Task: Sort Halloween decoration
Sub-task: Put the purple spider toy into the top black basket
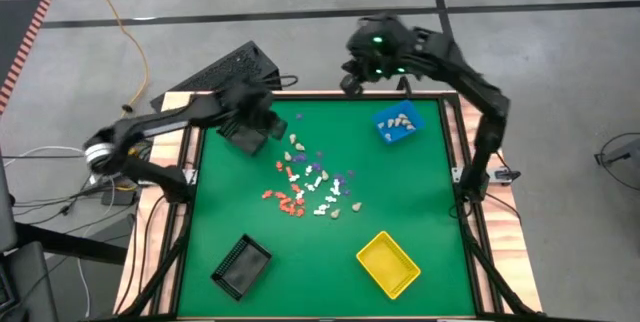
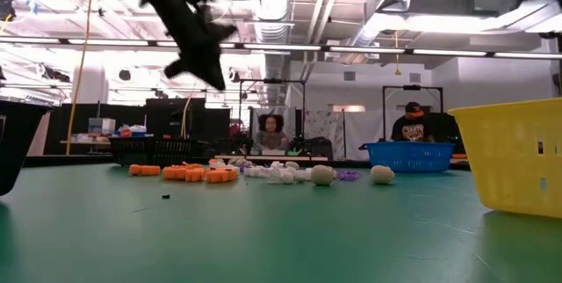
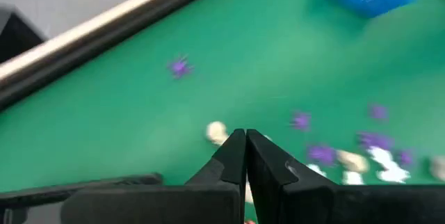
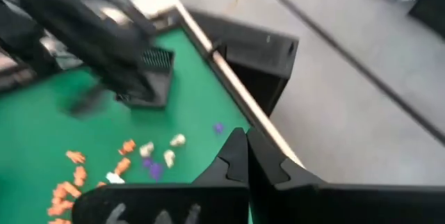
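The decorations (image 1: 310, 184) lie loose in a scatter at the middle of the green table (image 1: 420, 202). Orange pieces sit toward the left side of the scatter, white and beige ones through its centre, and purple ones toward the far and right side. One stray purple piece (image 1: 299, 117) lies apart, near the far edge.

The left gripper (image 3: 245, 140) hangs above the table's far-left area, just beyond the scatter. Its fingers are pressed together with nothing between them. The right gripper (image 4: 245, 140) is raised over the far edge, near the far-right corner, fingers likewise together and empty. Neither touches a piece. Judgement: with both raised and carrying nothing, no pick is in hand at this moment.

Containers:
- Blue bin (image 1: 398, 125), far-right corner: holds several beige pieces. It appears to be the beige destination.
- Yellow bin (image 1: 388, 264), near edge, right of centre: no pieces visible inside.
- Black bin (image 1: 241, 265), near edge, left of centre: contents cannot be made out.
- A second black bin (image 1: 243, 137) sits at the far-left, partly under the left arm; contents hidden.

Judgement: the bins ring the scatter so each arm can reach them. Most pieces are unsorted, so the task is at an early stage.
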Action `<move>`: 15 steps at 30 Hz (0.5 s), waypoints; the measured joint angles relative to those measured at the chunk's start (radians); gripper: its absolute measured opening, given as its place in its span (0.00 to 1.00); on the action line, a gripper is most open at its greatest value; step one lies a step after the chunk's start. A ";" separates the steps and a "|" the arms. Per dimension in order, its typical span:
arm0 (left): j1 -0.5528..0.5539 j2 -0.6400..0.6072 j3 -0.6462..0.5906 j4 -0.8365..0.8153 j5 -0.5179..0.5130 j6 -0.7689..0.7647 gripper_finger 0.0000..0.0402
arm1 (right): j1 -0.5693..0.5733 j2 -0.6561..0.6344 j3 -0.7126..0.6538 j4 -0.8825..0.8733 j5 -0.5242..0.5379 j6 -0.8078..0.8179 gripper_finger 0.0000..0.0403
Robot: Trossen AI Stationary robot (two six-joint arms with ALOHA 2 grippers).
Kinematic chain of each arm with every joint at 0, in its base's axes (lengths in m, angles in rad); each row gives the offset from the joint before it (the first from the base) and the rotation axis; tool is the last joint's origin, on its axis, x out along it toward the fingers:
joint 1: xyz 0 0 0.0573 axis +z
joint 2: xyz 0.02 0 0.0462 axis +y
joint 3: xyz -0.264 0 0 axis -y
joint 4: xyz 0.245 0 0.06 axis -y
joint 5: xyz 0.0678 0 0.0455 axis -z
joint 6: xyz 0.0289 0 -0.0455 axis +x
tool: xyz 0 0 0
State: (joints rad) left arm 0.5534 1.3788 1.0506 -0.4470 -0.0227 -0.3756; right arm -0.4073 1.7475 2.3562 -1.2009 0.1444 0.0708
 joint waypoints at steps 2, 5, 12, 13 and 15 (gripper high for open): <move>0.021 0.091 0.059 0.003 0.000 0.006 0.00 | 0.023 -0.036 0.000 0.000 0.035 0.014 0.04; 0.034 0.223 0.154 0.005 -0.015 0.049 0.00 | 0.059 -0.073 0.000 -0.003 0.078 0.039 0.05; 0.061 0.492 0.335 -0.105 -0.058 0.120 0.00 | 0.134 -0.113 0.000 -0.004 0.096 0.070 0.04; 0.061 0.515 0.354 -0.107 -0.061 0.127 0.00 | 0.143 -0.113 0.000 -0.004 0.097 0.075 0.04; 0.062 0.552 0.396 -0.127 -0.087 0.152 0.00 | 0.162 -0.113 0.000 -0.005 0.112 0.080 0.04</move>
State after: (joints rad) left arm 0.6152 1.9312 1.4463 -0.5742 -0.1094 -0.2238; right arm -0.2453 1.6348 2.3562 -1.2063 0.2564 0.1512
